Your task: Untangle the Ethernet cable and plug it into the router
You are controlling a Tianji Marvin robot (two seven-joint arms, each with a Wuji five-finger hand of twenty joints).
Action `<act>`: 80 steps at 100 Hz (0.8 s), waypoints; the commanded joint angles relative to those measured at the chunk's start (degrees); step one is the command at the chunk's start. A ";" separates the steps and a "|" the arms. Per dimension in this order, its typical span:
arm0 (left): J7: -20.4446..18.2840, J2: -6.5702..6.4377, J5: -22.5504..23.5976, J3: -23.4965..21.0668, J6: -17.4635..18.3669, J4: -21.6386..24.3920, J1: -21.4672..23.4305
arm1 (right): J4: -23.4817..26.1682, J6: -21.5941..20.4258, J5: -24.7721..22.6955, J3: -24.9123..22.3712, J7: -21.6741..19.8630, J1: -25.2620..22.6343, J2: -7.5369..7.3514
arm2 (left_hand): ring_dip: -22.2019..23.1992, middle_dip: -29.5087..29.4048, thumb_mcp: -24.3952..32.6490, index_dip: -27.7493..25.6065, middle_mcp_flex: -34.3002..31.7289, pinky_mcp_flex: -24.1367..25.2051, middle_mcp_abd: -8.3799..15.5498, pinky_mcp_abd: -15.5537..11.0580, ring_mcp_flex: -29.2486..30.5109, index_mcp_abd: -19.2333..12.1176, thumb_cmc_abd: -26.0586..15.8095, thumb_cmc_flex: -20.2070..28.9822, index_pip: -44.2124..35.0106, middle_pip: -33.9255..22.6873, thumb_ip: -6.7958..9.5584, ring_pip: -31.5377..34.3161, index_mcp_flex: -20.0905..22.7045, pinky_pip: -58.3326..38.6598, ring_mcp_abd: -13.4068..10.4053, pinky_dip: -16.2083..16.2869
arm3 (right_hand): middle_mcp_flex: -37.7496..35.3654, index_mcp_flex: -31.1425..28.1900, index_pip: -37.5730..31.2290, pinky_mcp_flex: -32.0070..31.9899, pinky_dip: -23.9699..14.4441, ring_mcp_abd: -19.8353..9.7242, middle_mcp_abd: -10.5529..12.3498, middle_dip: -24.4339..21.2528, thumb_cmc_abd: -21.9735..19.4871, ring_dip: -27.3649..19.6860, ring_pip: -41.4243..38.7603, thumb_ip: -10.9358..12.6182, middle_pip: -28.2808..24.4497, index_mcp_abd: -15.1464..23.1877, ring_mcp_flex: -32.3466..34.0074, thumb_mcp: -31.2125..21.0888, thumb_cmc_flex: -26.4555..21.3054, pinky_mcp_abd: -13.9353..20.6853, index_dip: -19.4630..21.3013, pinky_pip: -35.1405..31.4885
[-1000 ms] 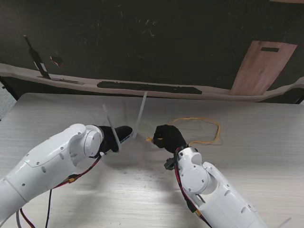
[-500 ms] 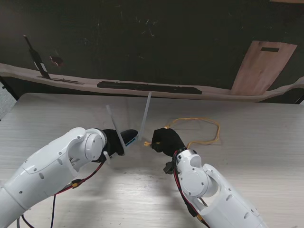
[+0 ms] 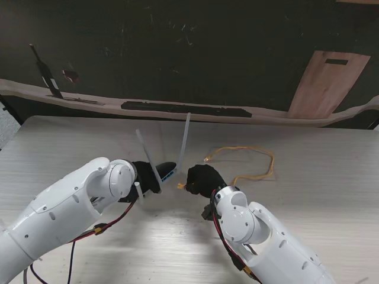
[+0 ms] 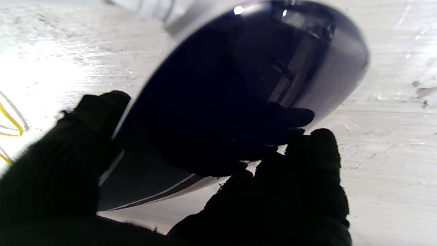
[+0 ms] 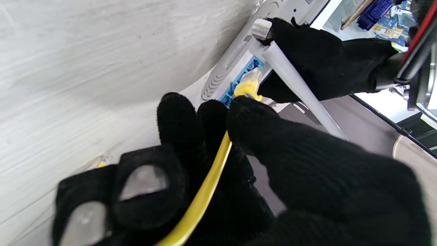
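Nearest you, bare table stretches on both sides of the arms. Your left hand clamps the router, tilted off the table, antennas rising. Your right hand pinches the yellow Ethernet cable, its plug just short of the router's blue ports. Farther off, the cable's slack loops toward the table's far edge.

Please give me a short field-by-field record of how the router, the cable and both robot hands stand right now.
router: dark body with white antennas, tilted off the table
left robot hand: shut on router
right robot hand: shut on Ethernet cable
Ethernet cable: yellow, rest looped on the table to the right
plug: near the blue ports; not yet in
table: pale wood grain
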State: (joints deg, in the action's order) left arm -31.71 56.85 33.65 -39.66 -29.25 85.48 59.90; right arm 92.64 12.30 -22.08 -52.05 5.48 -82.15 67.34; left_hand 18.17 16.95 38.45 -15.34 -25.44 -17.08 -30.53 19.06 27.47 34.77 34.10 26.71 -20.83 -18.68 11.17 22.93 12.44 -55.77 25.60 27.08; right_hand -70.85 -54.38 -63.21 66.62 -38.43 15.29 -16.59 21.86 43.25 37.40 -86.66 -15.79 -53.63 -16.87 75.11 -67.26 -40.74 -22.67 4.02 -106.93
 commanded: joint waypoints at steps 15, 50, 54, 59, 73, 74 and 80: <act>-2.35 0.36 -2.52 1.74 -1.24 -0.86 0.62 | -0.24 1.50 0.52 1.56 -1.15 1.40 0.35 | 4.13 5.16 7.98 -4.25 -10.33 -4.28 12.02 -1.34 10.04 -13.80 -9.25 15.10 -10.30 -11.45 2.37 11.04 7.44 -3.53 -5.17 1.48 | -11.16 -1.41 -4.09 2.58 -4.35 -1.74 -8.52 1.04 -2.81 2.53 -8.92 -1.40 -6.58 -1.20 -0.61 -0.81 0.44 13.07 4.22 -13.05; -0.97 0.69 -3.82 3.58 -3.72 -1.64 -0.20 | -1.75 5.17 0.85 3.41 2.49 2.58 1.92 | 4.17 5.05 6.90 -4.09 -10.18 -3.71 11.43 -0.57 9.27 -13.49 -10.08 14.89 -9.80 -11.09 2.31 11.05 7.86 -3.87 -4.31 1.48 | -12.82 -2.24 -5.67 2.88 -8.64 -8.28 -9.60 4.01 -3.25 5.15 -14.86 -1.81 -13.66 -4.65 -0.37 -1.99 0.33 13.68 5.66 -13.05; -0.89 0.71 -3.89 3.72 -3.74 -1.79 -0.26 | -1.97 5.65 1.01 3.67 2.87 2.73 2.13 | 4.17 5.03 6.90 -4.04 -10.19 -3.64 11.40 -0.57 9.25 -13.65 -10.13 15.04 -9.66 -11.05 2.36 11.05 7.73 -3.85 -4.28 1.47 | -12.74 -2.11 -5.71 2.89 -8.95 -8.71 -9.62 4.34 -3.30 5.53 -15.04 -1.67 -14.37 -4.86 -0.36 -2.04 0.30 13.65 6.12 -13.05; -0.72 0.76 -3.89 3.86 -3.77 -1.92 -0.26 | -2.29 6.24 1.15 4.03 3.32 2.96 2.39 | 4.15 4.99 6.83 -3.96 -10.13 -3.62 11.32 -0.57 9.11 -13.59 -10.10 15.13 -9.48 -10.96 2.43 10.99 7.78 -3.86 -4.32 1.47 | -12.72 -2.07 -5.75 2.93 -9.26 -9.32 -9.49 4.70 -3.37 5.97 -15.14 -1.50 -15.15 -4.97 -0.33 -2.08 0.33 13.74 6.51 -13.05; -0.12 0.92 -3.37 3.76 -3.20 -2.11 0.18 | -3.15 8.07 3.27 4.64 5.23 3.45 3.58 | 4.06 4.92 6.96 -3.92 -9.72 -2.99 11.53 -0.96 8.64 -13.85 -9.96 15.20 -9.35 -10.77 2.56 10.74 7.74 -3.43 -4.49 1.29 | -12.69 -1.96 -6.35 2.99 -10.20 -10.64 -9.27 5.84 -3.06 7.42 -15.59 -1.01 -17.61 -6.16 -0.27 -2.73 0.23 13.92 7.62 -13.05; -0.09 0.93 -3.33 3.73 -3.16 -2.11 0.22 | -3.17 8.19 3.56 4.64 5.35 3.45 3.67 | 4.06 4.91 6.96 -3.94 -9.68 -2.95 11.54 -0.98 8.60 -13.89 -9.96 15.20 -9.37 -10.76 2.55 10.72 7.73 -3.41 -4.50 1.28 | -12.69 -1.97 -6.37 2.99 -10.24 -10.65 -9.28 5.87 -3.05 7.48 -15.60 -0.97 -17.69 -6.26 -0.27 -2.81 0.13 13.90 7.65 -13.05; 0.21 1.01 -3.08 3.52 -2.92 -2.10 0.57 | -3.43 8.83 4.58 4.71 6.23 3.50 4.19 | 4.02 4.91 6.99 -4.04 -9.43 -2.59 11.77 -1.18 8.25 -14.08 -9.95 15.20 -9.52 -10.73 2.53 10.58 7.46 -3.23 -4.59 1.22 | -12.75 -1.92 -6.58 2.99 -10.45 -10.97 -9.02 6.18 -3.00 7.81 -15.68 -0.84 -18.39 -6.68 -0.25 -2.95 0.04 13.80 7.87 -13.05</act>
State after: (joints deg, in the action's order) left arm -29.85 57.52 31.08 -37.00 -32.29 85.13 58.21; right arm 89.31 20.66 -17.80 -47.51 12.04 -78.39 70.49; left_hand 18.39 17.09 36.56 -15.40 -27.46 -19.46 -31.62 20.90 29.55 35.20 34.10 26.71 -20.84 -19.20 12.08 23.70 14.16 -57.87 27.14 27.53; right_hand -72.91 -54.30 -64.05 67.59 -48.27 14.01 -15.10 26.74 41.97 42.97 -94.60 -16.98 -62.10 -18.86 75.90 -67.25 -40.72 -21.96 10.09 -107.81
